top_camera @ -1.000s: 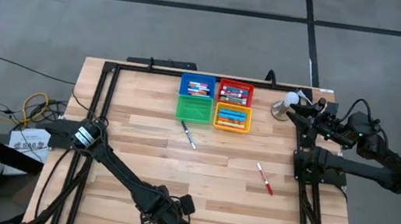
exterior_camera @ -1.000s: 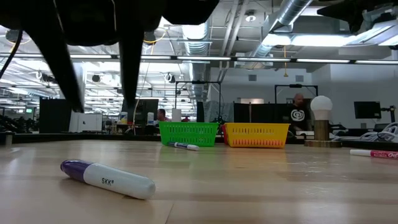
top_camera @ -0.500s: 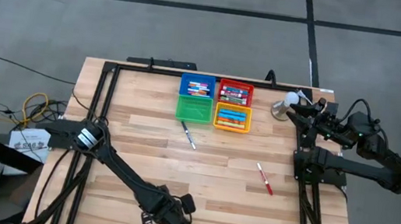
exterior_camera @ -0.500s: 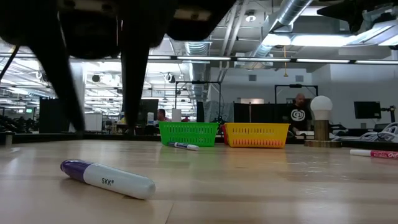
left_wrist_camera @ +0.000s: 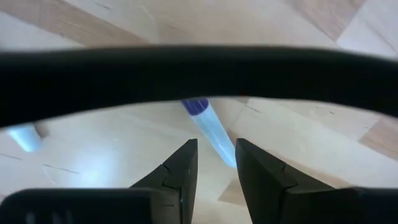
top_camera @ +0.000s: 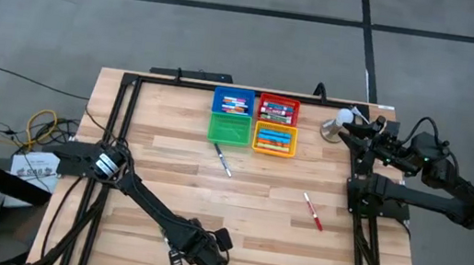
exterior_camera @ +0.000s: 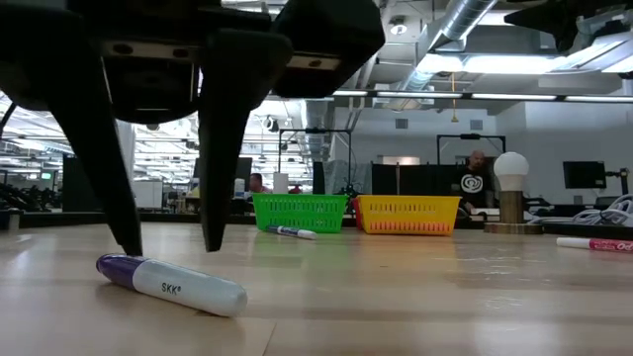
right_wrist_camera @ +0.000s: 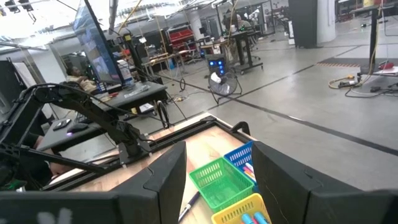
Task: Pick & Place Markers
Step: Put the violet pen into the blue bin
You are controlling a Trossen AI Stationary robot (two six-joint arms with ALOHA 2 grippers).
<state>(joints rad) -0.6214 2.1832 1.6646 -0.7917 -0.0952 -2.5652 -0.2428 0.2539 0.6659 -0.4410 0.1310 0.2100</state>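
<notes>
1. The left gripper point(exterior_camera: 168, 242) hangs low over the table's point(top_camera: 264, 206) near edge, bottom centre of the overhead picture; its fingers stand slightly apart and hold nothing.
2. A purple-capped marker point(exterior_camera: 170, 284) lies flat on the wood just in front of those fingertips, lower left of the low picture.
3. The right gripper point(top_camera: 346, 133) waits off the table's upper right corner, part open and empty.
4. Two more markers, one dark-tipped point(top_camera: 223, 160) and one red point(top_camera: 313, 212), lie mid-table below the four bins point(top_camera: 254, 120).
</notes>
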